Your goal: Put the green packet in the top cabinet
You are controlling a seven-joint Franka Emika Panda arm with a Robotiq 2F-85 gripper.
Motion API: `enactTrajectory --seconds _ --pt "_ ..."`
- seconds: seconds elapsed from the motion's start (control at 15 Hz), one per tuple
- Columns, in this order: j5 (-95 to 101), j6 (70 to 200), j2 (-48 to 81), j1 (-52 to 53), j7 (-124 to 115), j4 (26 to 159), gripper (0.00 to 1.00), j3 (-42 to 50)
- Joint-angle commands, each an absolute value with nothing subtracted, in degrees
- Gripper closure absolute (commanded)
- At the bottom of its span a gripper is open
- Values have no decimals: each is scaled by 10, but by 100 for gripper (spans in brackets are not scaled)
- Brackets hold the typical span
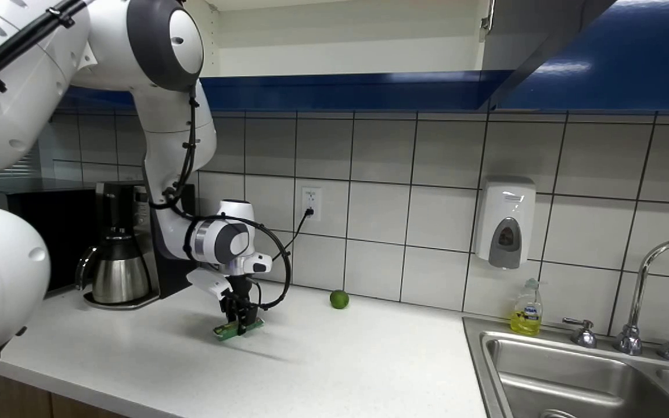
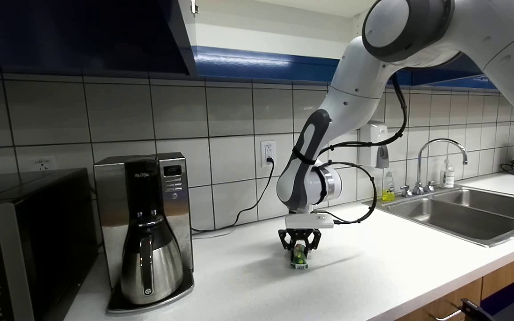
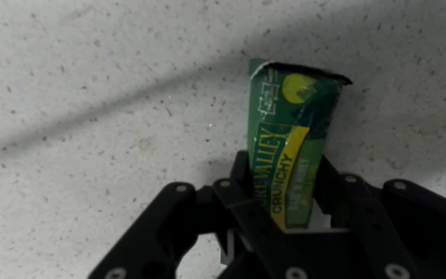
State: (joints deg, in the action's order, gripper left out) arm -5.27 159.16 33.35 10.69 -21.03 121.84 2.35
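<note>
The green packet (image 1: 227,331) is on or just above the white counter, between my gripper's fingers (image 1: 243,325). In the wrist view the packet (image 3: 281,155) lies lengthwise between the two black fingers (image 3: 283,172), which touch both its long sides. Its far end sticks out past the fingers, and its near part is hidden under the gripper. The packet (image 2: 299,257) also shows end-on below the gripper (image 2: 300,249) in an exterior view. The top cabinet (image 1: 346,93) is open above the counter, its pale interior showing; it also shows in an exterior view (image 2: 266,67).
A green ball (image 1: 339,299) sits near the tiled wall. The coffee maker (image 2: 152,249) and microwave (image 2: 29,232) stand at one end of the counter. The sink (image 1: 567,371), dish soap (image 1: 527,310) and faucet (image 1: 642,284) are at the other. A soap dispenser (image 1: 506,223) hangs on the wall.
</note>
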Motion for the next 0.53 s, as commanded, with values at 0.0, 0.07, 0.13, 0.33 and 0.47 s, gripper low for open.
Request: enactTrajectory --seconds 0.0,0.07,0.13,0.33,0.47 --pt "-49 1576 332 115 -216 1212 84 30" --pt "-48 1577 327 115 -216 1214 84 31" --pt "-46 1576 322 116 -216 1217 84 32" --pt "-41 1579 305 119 -216 1226 84 37" --pt "-34 1581 291 125 -219 1233 84 46"
